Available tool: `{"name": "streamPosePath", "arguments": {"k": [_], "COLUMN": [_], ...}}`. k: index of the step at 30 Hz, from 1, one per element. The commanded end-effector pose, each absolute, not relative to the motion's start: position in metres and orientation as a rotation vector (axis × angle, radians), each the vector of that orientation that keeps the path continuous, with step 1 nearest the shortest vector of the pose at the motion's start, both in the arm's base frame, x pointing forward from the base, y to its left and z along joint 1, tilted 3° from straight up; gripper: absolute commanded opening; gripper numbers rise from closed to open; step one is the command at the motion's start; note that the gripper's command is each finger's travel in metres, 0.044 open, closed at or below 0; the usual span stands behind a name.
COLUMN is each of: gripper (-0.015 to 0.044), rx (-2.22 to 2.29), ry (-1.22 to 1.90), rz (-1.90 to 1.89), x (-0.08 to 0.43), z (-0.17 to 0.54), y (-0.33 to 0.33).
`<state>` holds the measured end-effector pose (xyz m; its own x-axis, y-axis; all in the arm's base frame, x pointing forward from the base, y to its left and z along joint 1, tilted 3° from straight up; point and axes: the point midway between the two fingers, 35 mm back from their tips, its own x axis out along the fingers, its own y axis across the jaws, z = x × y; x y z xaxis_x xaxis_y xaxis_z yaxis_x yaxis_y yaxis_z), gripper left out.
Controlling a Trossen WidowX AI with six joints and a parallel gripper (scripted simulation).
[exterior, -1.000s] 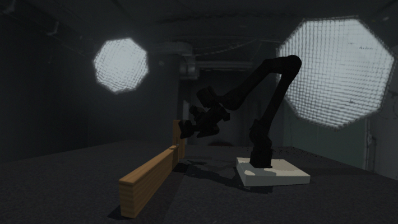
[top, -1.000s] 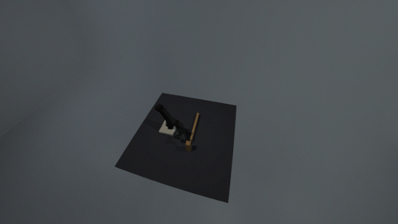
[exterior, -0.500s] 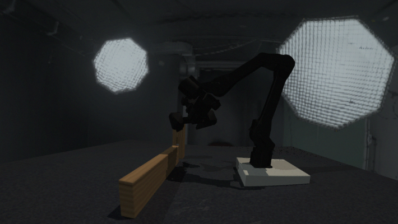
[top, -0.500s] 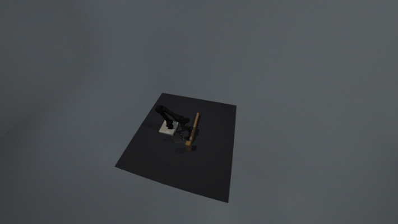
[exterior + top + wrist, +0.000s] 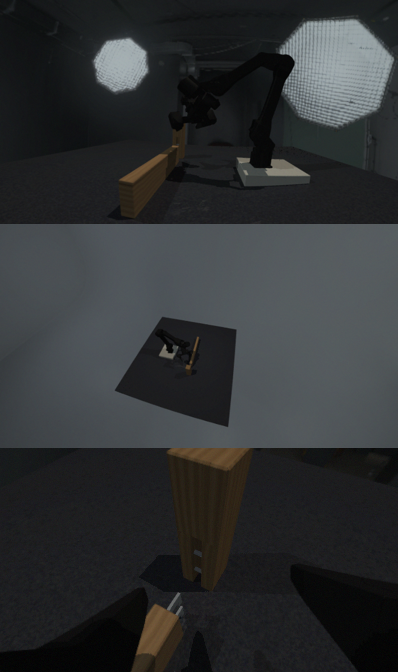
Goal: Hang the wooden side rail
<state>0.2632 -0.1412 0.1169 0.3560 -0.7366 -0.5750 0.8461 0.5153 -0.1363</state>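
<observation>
The wooden side rail [image 5: 195,347] [image 5: 148,179] [image 5: 159,633] stands on its narrow edge on the table. Two steel hooks [image 5: 175,602] stick out of its end toward the headboard post [image 5: 189,370] [image 5: 182,143] [image 5: 202,498], with a gap between hooks and post in the wrist view. The post stands upright. An upper pin [image 5: 198,553] and a lower pin [image 5: 198,570] show in its slot, with no hook on them. My gripper [image 5: 184,360] [image 5: 188,126] [image 5: 217,582] is open and empty, above the rail's hook end and near the post. The left finger partly hides the rail in the wrist view.
The arm's white base plate [image 5: 166,355] [image 5: 277,180] lies to one side of the rail. The dark table top [image 5: 207,395] [image 5: 70,190] carries everything, and its edges show in the top view. The arm arches from the base over to the rail.
</observation>
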Motion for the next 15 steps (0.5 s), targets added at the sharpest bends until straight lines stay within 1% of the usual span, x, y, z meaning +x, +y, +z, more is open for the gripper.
{"name": "streamPosePath", "arguments": {"k": [1,9,15], "gripper": [0.0440,0.0440,0.0440], "rx": [0.157,-0.309,-0.621], "ry": [0.676,1.145,1.366], "rz": [-1.005,-0.550,-0.086], "x": [0.266,0.293,0.307], "z": [0.117,0.115,0.114], "y": [-0.140,-0.126,-0.112]}}
